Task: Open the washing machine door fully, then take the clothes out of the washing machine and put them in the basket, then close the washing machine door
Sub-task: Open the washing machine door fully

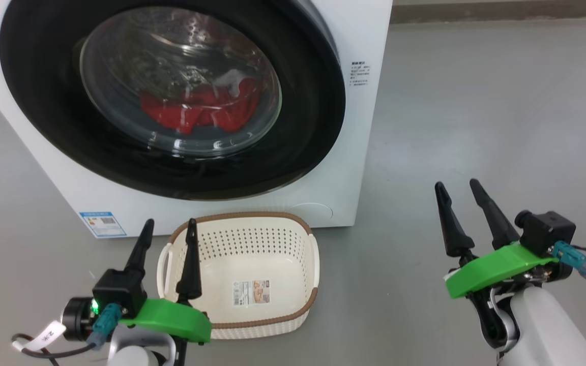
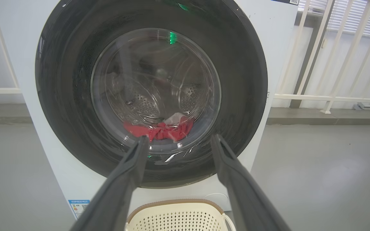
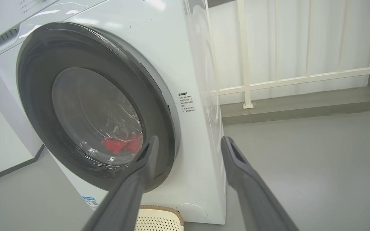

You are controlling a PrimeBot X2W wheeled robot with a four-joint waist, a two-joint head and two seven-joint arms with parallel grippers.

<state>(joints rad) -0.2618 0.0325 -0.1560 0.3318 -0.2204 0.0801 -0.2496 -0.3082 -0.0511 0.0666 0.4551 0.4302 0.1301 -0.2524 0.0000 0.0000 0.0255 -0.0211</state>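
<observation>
Before us on the grey floor [image 1: 476, 101], the washing machine [image 1: 369, 40] stands with the washing machine door [image 1: 171, 96] shut against its front. None of the 3 steps is done: we have the door to open fully, the clothes to move, and the door to close again.

The clothes [image 1: 196, 109] lie as a red heap with a little white at the bottom of the drum [image 2: 143, 106], seen through the door's glass. The basket [image 1: 252, 216] sits empty on the floor just in front of the machine, below the door's lower rim, with a sticker [image 1: 251, 293] inside.

Our left claw [image 1: 171, 222] hangs over the basket's near left corner, spread wide and holding nothing. Our right claw [image 1: 457, 183] is well off to the right over bare floor, equally wide and empty. Neither touches the door.

A white railing [image 2: 316, 48] runs behind the machine, well apart from us. We judge that the basket, so close under the door, could crowd a low reach. We cannot tell which side the door hinges on.
</observation>
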